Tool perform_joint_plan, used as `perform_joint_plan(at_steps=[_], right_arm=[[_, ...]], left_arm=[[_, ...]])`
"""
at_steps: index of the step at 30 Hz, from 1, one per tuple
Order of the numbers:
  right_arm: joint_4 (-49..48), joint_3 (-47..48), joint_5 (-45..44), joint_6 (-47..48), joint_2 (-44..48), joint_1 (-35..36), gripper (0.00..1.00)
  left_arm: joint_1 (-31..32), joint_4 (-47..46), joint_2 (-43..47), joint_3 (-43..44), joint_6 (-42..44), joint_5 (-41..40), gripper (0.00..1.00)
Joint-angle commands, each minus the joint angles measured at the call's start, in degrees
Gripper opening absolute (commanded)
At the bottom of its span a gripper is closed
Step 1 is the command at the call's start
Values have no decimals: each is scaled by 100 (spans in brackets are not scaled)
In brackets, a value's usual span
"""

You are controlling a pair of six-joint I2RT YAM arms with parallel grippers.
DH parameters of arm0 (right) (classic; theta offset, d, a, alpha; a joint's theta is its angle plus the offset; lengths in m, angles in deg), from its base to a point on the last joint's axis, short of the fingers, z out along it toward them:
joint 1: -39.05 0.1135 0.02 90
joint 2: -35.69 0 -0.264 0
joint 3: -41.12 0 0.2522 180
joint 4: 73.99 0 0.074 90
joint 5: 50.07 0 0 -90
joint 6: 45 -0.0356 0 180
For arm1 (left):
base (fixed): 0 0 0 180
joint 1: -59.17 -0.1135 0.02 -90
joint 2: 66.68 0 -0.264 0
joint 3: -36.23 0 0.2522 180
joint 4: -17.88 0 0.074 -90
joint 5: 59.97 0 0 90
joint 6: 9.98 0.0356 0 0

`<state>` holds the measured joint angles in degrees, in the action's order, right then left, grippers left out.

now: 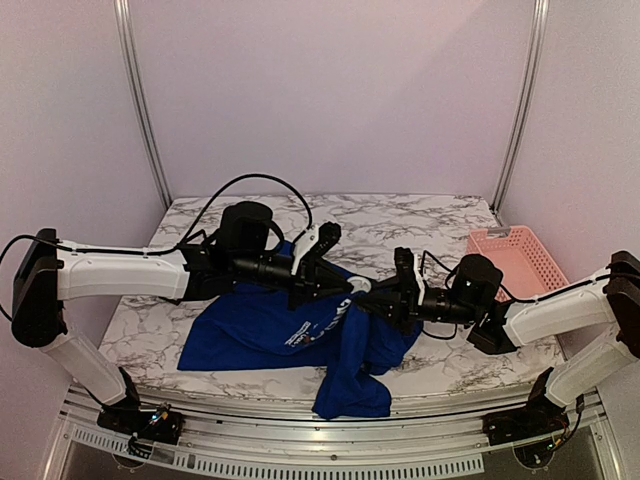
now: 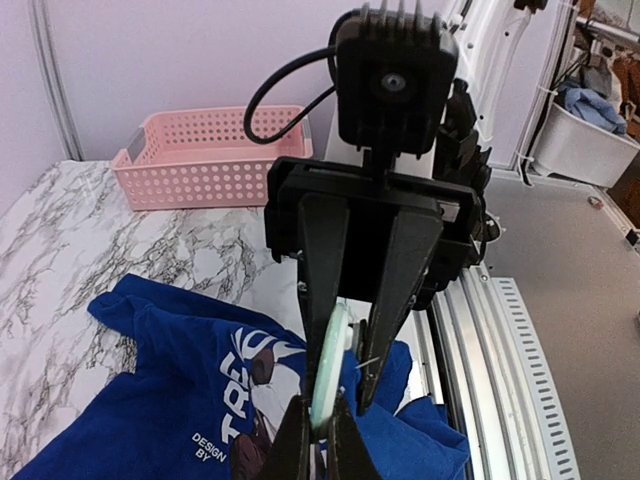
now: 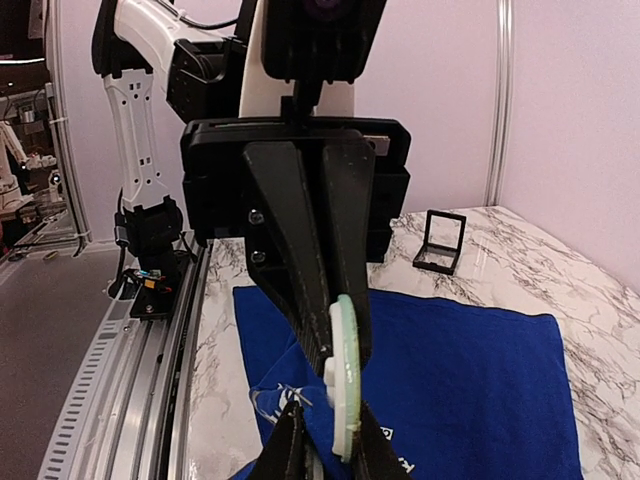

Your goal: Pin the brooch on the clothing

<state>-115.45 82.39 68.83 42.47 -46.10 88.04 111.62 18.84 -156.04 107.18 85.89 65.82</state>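
The royal-blue T-shirt [image 1: 260, 330] lies rumpled on the marble table, its white lettering and panda print partly folded, and it hangs over the front edge. The brooch [image 1: 358, 286] is held between both grippers above the shirt's chest. It shows edge-on as a small pale green disc [image 2: 332, 365] with a white back piece [image 3: 345, 385]. My left gripper [image 2: 318, 442] is shut on its lower edge. My right gripper [image 3: 325, 445] is shut on the brooch, with a fold of shirt [image 3: 480, 370] pinched against its back. A thin pin [image 2: 366, 362] juts from the back.
A pink perforated basket [image 1: 515, 255] stands at the back right of the table, also in the left wrist view [image 2: 215, 155]. A small black square box [image 3: 440, 243] stands open on the marble beyond the shirt. An aluminium rail [image 2: 500, 350] runs along the table's near edge.
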Motion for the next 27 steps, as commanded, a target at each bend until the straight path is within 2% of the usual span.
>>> perform_joint_plan(at_steps=[1, 5, 7, 12, 18, 21, 27], right_arm=[[142, 113, 65, -19, 77, -63, 12], [203, 146, 122, -62, 56, -95, 5], [228, 194, 168, -147, 59, -143, 5], [393, 342, 206, -354, -1, -177, 18], [280, 311, 230, -398, -21, -180, 22], [301, 296, 252, -385, -20, -188, 13], [60, 204, 493, -502, 10, -304, 6]], left_arm=[[133, -115, 145, -98, 221, 44, 0], [190, -3, 186, -111, 529, -44, 0], [265, 89, 219, -139, 737, -213, 0], [345, 82, 233, -173, 913, -618, 0], [354, 119, 258, -197, 991, -617, 0], [347, 84, 269, -216, 927, -625, 0], [381, 92, 323, -277, 1148, -549, 0]])
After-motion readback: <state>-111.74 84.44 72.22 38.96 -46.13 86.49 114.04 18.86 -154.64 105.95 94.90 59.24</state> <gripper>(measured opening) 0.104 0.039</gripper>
